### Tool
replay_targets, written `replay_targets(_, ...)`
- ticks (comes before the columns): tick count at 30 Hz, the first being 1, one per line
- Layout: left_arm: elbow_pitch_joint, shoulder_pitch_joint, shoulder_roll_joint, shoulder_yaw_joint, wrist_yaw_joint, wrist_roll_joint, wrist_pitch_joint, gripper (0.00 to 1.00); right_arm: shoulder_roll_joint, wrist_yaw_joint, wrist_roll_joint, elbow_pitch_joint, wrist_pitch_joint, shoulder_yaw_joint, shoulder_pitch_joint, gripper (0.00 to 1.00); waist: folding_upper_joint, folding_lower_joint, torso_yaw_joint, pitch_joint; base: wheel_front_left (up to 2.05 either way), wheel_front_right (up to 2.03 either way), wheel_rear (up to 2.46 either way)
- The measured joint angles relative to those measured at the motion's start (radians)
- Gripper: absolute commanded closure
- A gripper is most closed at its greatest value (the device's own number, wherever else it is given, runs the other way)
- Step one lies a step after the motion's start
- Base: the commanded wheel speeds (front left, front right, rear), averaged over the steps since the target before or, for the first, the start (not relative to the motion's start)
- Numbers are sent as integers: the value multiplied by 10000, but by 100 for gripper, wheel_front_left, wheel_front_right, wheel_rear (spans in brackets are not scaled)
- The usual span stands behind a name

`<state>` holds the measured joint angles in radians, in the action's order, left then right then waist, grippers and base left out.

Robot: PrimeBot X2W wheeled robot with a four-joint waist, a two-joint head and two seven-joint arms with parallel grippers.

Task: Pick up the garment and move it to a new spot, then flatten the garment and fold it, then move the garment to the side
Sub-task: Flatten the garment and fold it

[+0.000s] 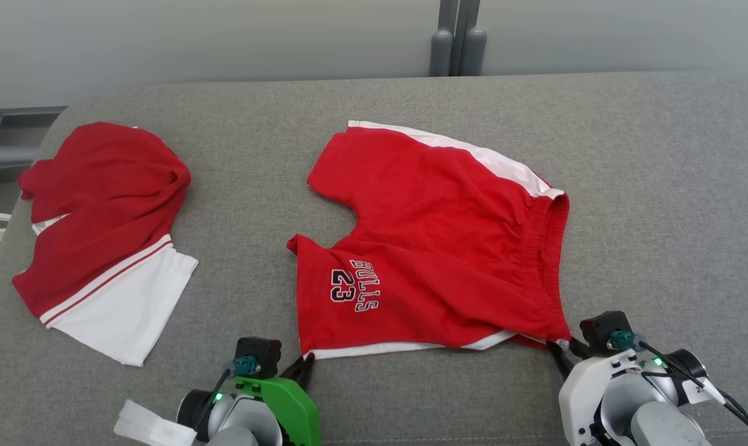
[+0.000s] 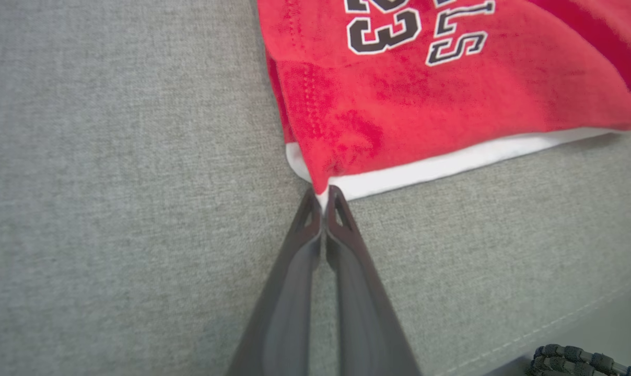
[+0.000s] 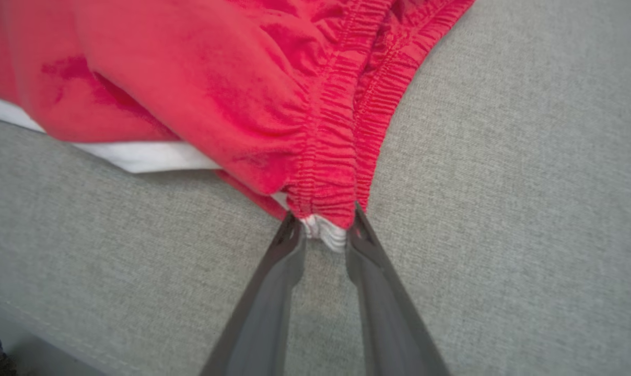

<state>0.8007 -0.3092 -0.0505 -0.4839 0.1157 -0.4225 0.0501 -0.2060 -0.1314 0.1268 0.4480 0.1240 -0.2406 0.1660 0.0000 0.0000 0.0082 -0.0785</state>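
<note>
The red shorts (image 1: 436, 248), printed "BULLS 23", lie spread out in the middle of the grey upholstered surface (image 1: 659, 186). The left claw (image 2: 323, 201) pinches their near white-edged hem corner, and the right claw (image 3: 323, 235) grips the near end of the elastic waistband. A crumpled red-and-white garment (image 1: 101, 229) lies well apart, to the left.
</note>
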Motion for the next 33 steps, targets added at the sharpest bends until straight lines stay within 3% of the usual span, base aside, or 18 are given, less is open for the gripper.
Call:
replay_targets(1, 21, -2, 0, -12, 0, -31, 15, 100, -8, 0, 27, -2, 40, -13, -16, 100, 0, 0, -2, 5, 0, 0, 0)
replay_targets(7, -15, -5, 2, 109, -13, -276, 232, 100, -25, 0, 140, -134, 65, 35, -105, 100, 0, 0, -15, 49, 0, 0, 0)
replay_targets(16, -1551, 21, -341, 744, -8, -978, 608, 100, -111, 0, 512, -715, 50, 150, -268, 100, 0, 0, 25, 162, 0, 0, 0)
replay_targets(26, -3887, 1306, -792, 1055, -543, -1476, -48, 100, -278, -2, 802, -1237, 268, 199, -773, 100, 0, 0, 10, 429, 0, 0, 0)
replay_targets(33, -4665, 1323, -918, 1099, -608, -1735, -485, 100, -102, 0, 1400, -1492, 293, 128, -299, 100, 0, 0, -10, 492, 0, 0, 0)
